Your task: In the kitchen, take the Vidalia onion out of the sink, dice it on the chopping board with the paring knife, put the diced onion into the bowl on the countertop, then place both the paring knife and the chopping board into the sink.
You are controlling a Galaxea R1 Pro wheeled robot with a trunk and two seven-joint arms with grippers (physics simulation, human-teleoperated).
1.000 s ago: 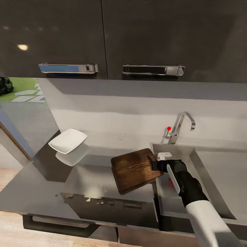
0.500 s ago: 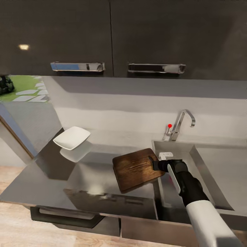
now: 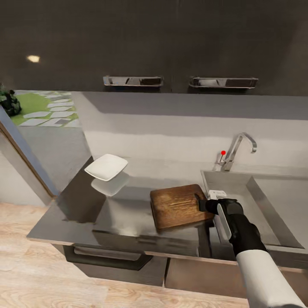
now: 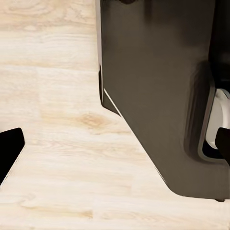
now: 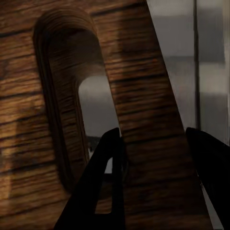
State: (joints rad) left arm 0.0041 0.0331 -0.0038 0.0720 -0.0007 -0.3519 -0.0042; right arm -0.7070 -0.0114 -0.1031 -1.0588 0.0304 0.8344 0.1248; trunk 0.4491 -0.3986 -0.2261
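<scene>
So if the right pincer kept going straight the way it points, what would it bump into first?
Nothing new: the right pincer already grips the chopping board at its handle end. Pushing on, it would probably just shove the board further over the countertop, toward the bowl.

Quick count from where I'm standing: one wooden chopping board (image 3: 179,207), one white bowl (image 3: 106,167), one sink (image 3: 256,201) with one faucet (image 3: 237,149), all on one grey countertop (image 3: 85,214). Up top I see two chrome cabinet handles (image 3: 133,81), and there's one dark drawer handle (image 3: 107,259) under the counter edge. On my side that's one arm (image 3: 252,252) out front and two dark fingers (image 5: 103,191) in my right wrist view, one on each side of the board's end strip by its one slot hole (image 5: 72,96).
</scene>
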